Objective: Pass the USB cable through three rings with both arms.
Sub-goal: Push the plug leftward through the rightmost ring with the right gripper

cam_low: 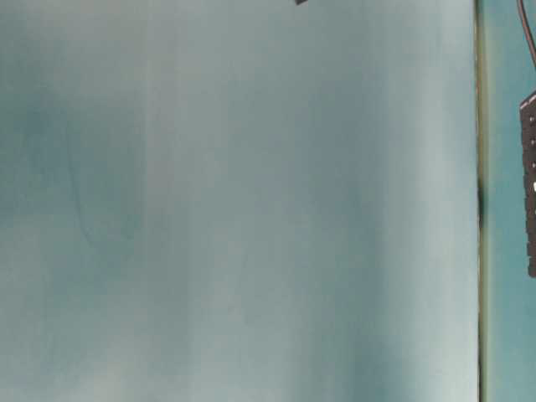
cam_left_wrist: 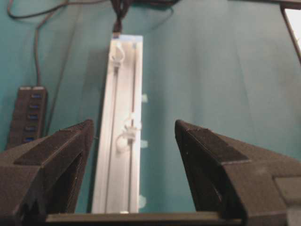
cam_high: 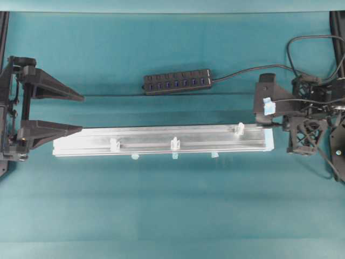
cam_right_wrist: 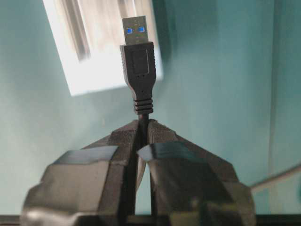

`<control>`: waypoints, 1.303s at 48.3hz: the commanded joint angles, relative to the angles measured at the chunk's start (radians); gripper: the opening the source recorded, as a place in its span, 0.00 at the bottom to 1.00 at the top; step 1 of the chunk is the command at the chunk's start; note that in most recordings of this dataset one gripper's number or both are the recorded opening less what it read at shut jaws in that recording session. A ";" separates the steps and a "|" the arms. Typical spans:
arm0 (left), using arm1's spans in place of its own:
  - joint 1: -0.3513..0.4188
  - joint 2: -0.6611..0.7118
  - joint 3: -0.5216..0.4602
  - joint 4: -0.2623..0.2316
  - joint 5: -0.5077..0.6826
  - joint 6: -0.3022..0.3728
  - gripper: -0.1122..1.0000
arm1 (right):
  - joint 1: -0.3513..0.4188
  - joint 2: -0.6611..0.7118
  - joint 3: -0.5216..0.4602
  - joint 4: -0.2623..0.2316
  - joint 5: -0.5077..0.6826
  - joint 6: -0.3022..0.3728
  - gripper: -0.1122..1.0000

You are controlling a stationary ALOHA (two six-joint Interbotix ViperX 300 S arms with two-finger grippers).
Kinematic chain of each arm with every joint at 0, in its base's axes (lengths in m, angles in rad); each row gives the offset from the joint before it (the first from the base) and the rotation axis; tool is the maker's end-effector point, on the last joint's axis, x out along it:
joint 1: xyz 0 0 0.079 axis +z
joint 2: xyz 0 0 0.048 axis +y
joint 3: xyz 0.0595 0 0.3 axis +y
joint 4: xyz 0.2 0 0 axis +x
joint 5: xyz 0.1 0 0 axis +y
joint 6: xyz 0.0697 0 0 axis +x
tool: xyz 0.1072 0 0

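Overhead: long silver aluminium rail (cam_high: 161, 141) lies across the teal table (cam_high: 172, 216), three small translucent-white plastic rings on it: near the left end (cam_high: 114, 144), middle (cam_high: 174, 143), near the right end (cam_high: 240, 128). Right gripper (cam_high: 276, 123) sits just off the rail's right end, pinching the thin black USB cable (cam_high: 302, 101); slack loops back over the right arm. Left gripper (cam_high: 81, 113) waits at the rail's left end, jaws wide, nothing in them. No ring threaded yet, so I judge we're at step one: lining up the plug for the right-end ring. The black multi-port hub (cam_high: 178, 82) with its own cord lies beyond the rail, well apart, not in the path.

Table-level: mostly blurred teal surface; only the hub's edge shows at right. No use here.

Left wrist: fingers (cam_left_wrist: 207, 155) spread wide either side of the rail, looking down its length; rings visible in line, none with cable through.

Right wrist: jaws clamped on the cord just behind the black USB plug with silver tip (cam_right_wrist: 137, 61), plug sticking out towards the rail's end.

Next move needs the plug tip level with the ring hole and square to it. Risk: plug overhang is short but cord may flex; the ring's opening is small.
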 commanded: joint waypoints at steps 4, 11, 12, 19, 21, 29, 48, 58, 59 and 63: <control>0.002 0.002 -0.032 0.002 -0.005 0.000 0.79 | -0.005 0.011 -0.006 0.002 -0.034 0.003 0.02; 0.002 0.003 -0.032 0.002 -0.005 0.000 0.79 | -0.005 0.023 -0.006 0.005 -0.043 0.003 0.02; 0.002 0.002 -0.032 0.002 -0.005 0.000 0.79 | -0.005 0.025 -0.006 0.005 -0.046 0.005 0.02; 0.009 0.003 -0.032 0.002 -0.005 0.000 0.79 | -0.005 0.035 -0.009 0.006 -0.074 0.003 0.02; 0.011 0.003 -0.032 0.002 -0.005 0.000 0.79 | -0.005 0.038 -0.011 0.006 -0.086 0.005 0.02; 0.015 0.003 -0.032 0.002 -0.005 0.000 0.79 | -0.005 0.049 -0.011 0.009 -0.104 0.003 0.02; 0.020 0.011 -0.032 0.002 -0.005 0.002 0.79 | 0.002 0.060 -0.008 0.009 -0.124 -0.002 0.02; 0.025 0.012 -0.032 0.002 -0.005 0.003 0.79 | 0.015 0.060 -0.008 0.009 -0.126 -0.002 0.02; 0.026 0.012 -0.032 0.002 -0.005 0.002 0.79 | 0.015 0.060 -0.008 0.009 -0.127 -0.002 0.02; 0.029 0.012 -0.032 0.002 -0.005 0.002 0.79 | 0.020 0.063 -0.008 0.009 -0.132 -0.002 0.02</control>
